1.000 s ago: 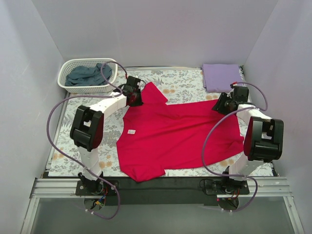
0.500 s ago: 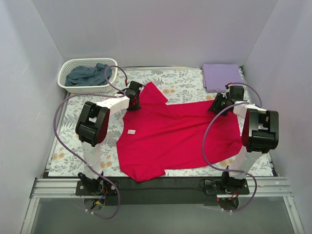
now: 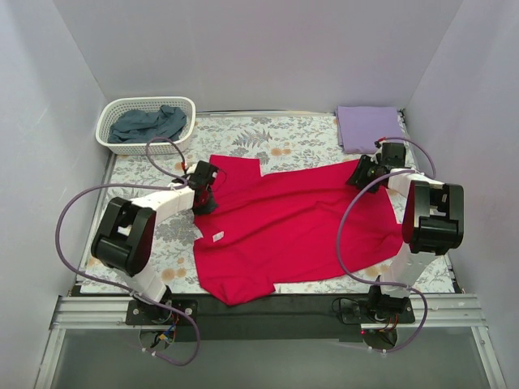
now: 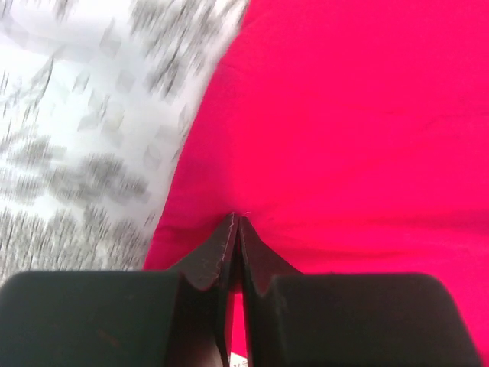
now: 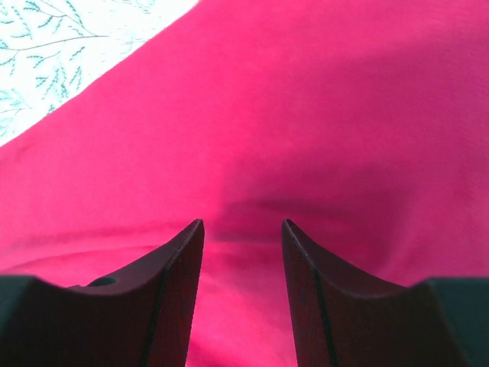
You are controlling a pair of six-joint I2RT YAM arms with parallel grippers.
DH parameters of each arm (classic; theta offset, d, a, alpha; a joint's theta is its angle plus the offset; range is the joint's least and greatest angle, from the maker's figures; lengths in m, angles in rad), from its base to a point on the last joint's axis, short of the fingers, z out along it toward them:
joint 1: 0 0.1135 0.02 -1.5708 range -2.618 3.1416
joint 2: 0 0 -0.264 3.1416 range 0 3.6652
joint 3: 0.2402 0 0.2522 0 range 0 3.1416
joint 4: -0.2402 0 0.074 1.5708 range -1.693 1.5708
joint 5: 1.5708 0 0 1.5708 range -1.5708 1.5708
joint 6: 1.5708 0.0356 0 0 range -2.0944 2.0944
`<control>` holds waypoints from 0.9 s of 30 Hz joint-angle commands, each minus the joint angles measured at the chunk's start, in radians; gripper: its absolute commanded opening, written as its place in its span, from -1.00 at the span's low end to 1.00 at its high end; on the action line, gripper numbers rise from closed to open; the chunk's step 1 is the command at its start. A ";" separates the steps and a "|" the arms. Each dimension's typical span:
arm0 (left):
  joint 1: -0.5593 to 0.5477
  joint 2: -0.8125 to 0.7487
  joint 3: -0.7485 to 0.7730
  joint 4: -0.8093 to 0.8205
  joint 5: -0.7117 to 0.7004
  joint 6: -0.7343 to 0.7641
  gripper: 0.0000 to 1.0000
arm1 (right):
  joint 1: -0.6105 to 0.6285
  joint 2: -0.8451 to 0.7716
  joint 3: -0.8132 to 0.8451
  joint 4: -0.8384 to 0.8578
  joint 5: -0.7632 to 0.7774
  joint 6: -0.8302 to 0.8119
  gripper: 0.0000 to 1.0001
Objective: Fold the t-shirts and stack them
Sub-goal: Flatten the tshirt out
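My left tool: jaws together, pinched on a small ridge of the red t-shirt at its left edge, right where the cloth meets the floral cover of the worktop.

My right tool: jaws apart, low over the shirt's far right corner. A shallow crease runs in the cloth between the fingers; nothing is clamped.

The shirt lies spread across the middle of the worktop, its near hem reaching the front edge. A white label shows near my left tool.

Floral cover shows left of the shirt and along the far side. Walls close in on three sides.

The lavender t-shirt lies folded flat at the far right corner. The blue-grey t-shirt sits crumpled in the white lattice basket, far left.

Red cloth: matte, soft, lightly rippled.
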 commanded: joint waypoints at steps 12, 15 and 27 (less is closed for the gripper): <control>0.003 -0.046 0.160 -0.081 0.023 0.006 -0.30 | 0.048 -0.068 0.040 0.006 -0.022 -0.052 -0.10; 0.003 0.060 0.237 -0.066 0.019 0.039 -0.33 | 0.047 -0.059 0.034 0.002 0.001 -0.045 -0.10; 0.007 0.300 0.383 -0.039 -0.026 0.089 -0.47 | 0.045 -0.011 0.031 -0.015 0.128 -0.022 -0.10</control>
